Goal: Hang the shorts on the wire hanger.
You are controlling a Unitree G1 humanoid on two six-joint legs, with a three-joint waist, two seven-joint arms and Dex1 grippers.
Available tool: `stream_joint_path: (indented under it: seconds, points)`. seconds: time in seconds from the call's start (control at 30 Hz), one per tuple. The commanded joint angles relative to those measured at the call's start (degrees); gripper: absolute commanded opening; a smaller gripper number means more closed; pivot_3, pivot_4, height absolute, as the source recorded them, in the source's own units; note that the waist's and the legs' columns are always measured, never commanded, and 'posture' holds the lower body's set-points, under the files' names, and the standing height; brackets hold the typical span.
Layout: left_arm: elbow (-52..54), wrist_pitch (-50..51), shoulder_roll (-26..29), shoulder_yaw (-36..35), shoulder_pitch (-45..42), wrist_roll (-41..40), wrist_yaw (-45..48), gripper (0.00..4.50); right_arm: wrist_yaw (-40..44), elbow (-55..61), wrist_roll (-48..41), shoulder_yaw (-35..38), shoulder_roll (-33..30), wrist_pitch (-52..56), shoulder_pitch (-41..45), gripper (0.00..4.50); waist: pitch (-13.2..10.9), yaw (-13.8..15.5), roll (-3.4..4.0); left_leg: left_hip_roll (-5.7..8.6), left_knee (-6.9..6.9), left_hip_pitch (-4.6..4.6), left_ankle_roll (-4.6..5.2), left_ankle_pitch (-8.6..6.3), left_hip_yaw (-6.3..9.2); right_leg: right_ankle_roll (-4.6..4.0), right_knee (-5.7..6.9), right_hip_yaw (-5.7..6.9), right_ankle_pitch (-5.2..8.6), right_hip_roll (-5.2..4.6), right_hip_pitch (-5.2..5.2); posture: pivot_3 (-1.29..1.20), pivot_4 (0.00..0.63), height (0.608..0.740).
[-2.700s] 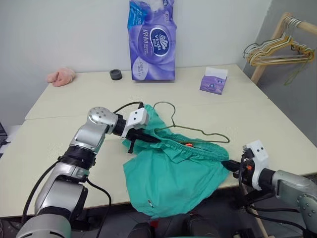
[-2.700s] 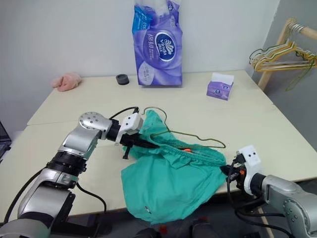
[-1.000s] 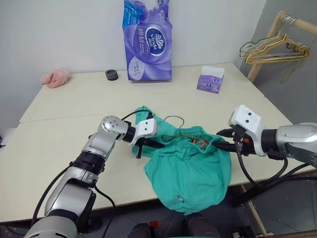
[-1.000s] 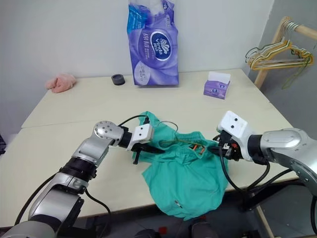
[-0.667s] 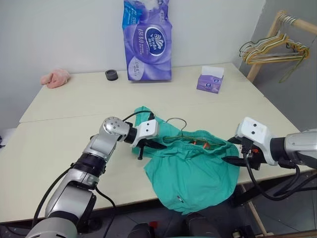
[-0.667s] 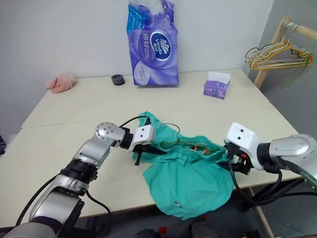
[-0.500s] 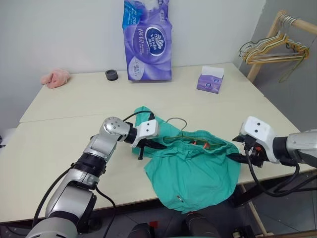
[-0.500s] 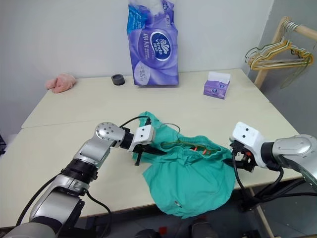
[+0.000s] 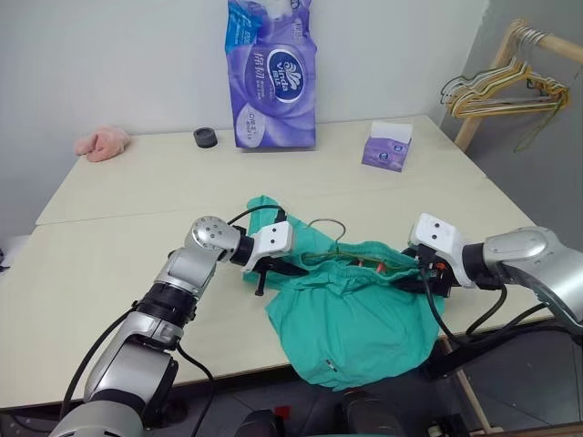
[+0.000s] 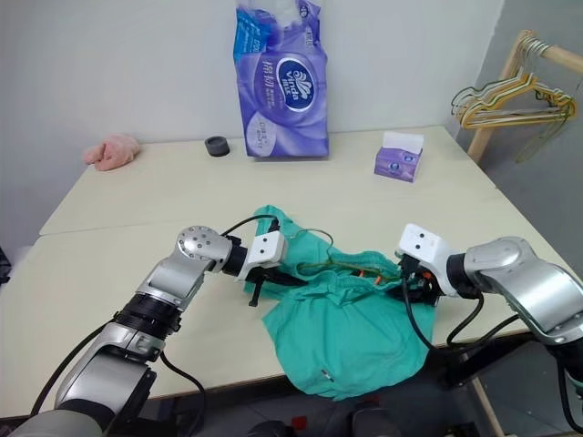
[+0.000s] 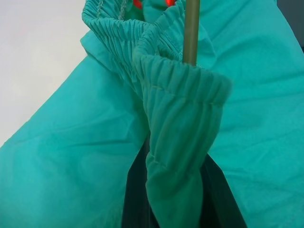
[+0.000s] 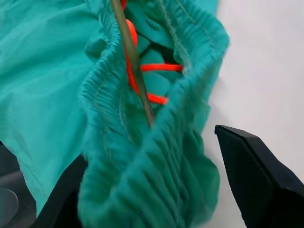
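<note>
The teal shorts (image 9: 351,309) lie at the table's front, one leg draped over the edge. The olive wire hanger (image 12: 134,66) runs inside the gathered waistband, beside an orange drawstring (image 12: 161,67); its hook (image 9: 342,228) sticks out behind. My left gripper (image 9: 276,267) is shut on the waistband's left end, a fold of fabric pinched between its fingers (image 11: 137,199). At the waistband's right end my right gripper (image 9: 426,273) is open. Its fingers (image 12: 256,180) stand on either side of the bunched fabric, one clear of it.
On the cream table (image 9: 118,237) stand a purple tissue pack (image 9: 271,77), a small tissue box (image 9: 386,150), a black round thing (image 9: 206,137) and a pink cloth (image 9: 102,142) at the back. A rack with bunched hangers (image 9: 496,91) is off the table's right side.
My right gripper let go of the waistband's right end, swung out to the right, then came back in around that end. The left gripper has moved lower and a little sideways.
</note>
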State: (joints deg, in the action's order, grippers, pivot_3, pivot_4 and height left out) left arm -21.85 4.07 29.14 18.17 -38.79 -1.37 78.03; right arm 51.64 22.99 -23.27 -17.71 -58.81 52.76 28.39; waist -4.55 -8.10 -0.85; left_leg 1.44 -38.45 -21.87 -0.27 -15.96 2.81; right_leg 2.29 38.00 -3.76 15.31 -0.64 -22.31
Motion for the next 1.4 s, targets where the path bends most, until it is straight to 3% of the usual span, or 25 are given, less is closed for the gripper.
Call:
stream_joint_path:
  seconds: [0.03,0.33,0.47,0.57,0.73,0.97,1.0,1.4]
  points:
    - [2.7,0.6,-0.3,-1.1,-0.3,-1.4,-0.8,0.0,2.4,-1.3,2.3,-1.3,0.2,-1.5,1.5,2.95,0.0,0.0,0.0,0.01,0.0,0.0,0.0,0.0,0.0,0.0,0.0,-0.01,0.0,0.0,0.0,-0.21,0.051,0.74]
    - [3.5,1.5,0.1,-1.8,0.0,-2.8,-1.2,0.0,4.9,-3.8,5.4,-2.0,2.6,-2.6,2.8,0.02,0.0,-0.1,0.01,0.01,-0.01,0.02,0.0,0.0,0.02,-0.01,0.05,0.01,-0.01,-0.01,-0.01,-0.2,0.042,0.74]
    - [3.4,3.5,-0.2,-3.6,-0.2,-4.6,-1.7,0.0,6.0,-3.6,6.1,-1.6,2.7,-3.2,2.9,0.02,0.0,-0.1,0.04,0.02,-0.01,0.01,0.0,0.0,0.04,-0.01,0.05,0.04,-0.01,-0.03,0.0,-0.2,0.041,0.74]
    - [1.5,4.2,0.1,-5.5,-1.5,-5.9,-2.3,0.69,7.0,-2.6,6.1,-0.6,1.8,-3.5,2.5,0.0,0.0,-0.1,0.04,0.03,-0.03,0.0,0.0,0.0,0.05,-0.01,0.06,0.06,-0.01,-0.05,0.0,-0.2,0.039,0.74]
    - [-1.7,4.8,0.8,-7.6,-3.0,-7.1,-2.6,2.21,7.6,-1.4,5.8,1.1,0.8,-3.4,1.9,0.0,0.0,-0.1,0.05,0.04,-0.04,0.01,-0.01,0.0,0.07,-0.02,0.08,0.1,-0.02,-0.07,0.0,-0.21,0.039,0.74]
    - [-10.9,-2.1,3.1,-7.1,-4.4,-3.6,-2.5,4.32,8.2,0.6,4.9,3.4,-0.6,-2.8,1.0,0.0,0.0,-0.1,0.07,0.04,-0.02,0.01,-0.01,0.0,0.1,-0.03,0.09,0.14,-0.02,-0.08,-0.01,-0.21,0.039,0.74]
    - [-13.1,-3.5,2.7,-7.5,-5.1,-3.1,-4.0,4.47,8.4,0.7,4.8,3.8,-0.9,-2.7,0.8,0.0,0.0,-0.1,0.06,0.04,-0.02,0.01,-0.01,0.0,0.1,-0.02,0.09,0.15,-0.03,-0.09,-0.01,-0.21,0.041,0.74]
    - [-25.9,-14.7,-1.2,-9.2,-9.5,-0.4,-14.9,4.47,9.6,6.3,0.3,12.4,-6.2,0.4,-5.0,0.0,0.0,0.0,0.06,0.25,-0.19,-0.1,0.0,-0.02,0.12,0.04,0.08,0.24,-0.06,-0.37,0.0,-0.23,0.047,0.74]
